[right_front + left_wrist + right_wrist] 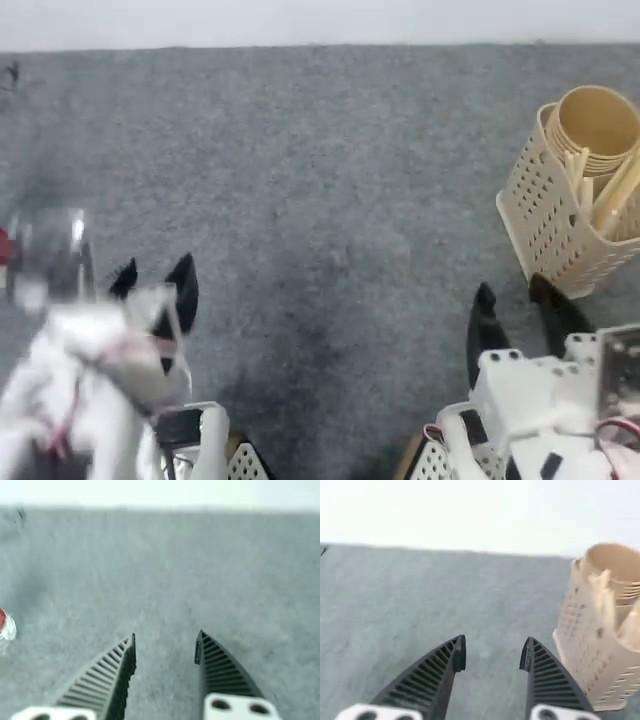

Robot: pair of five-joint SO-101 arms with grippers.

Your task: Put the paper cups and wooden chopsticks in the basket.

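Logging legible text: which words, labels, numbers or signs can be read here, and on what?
None can be read.
The basket, paper cups, chopsticks and grey mat carry no visible print.
The red-and-white thing at the mat's edge is too blurred to tell.

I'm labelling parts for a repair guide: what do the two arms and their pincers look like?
The left arm and right arm have white bodies with thin red cables. The left pincer and right pincer each have two black, pointed fingers with ribbed inner faces, mounted on white brackets with round holes.
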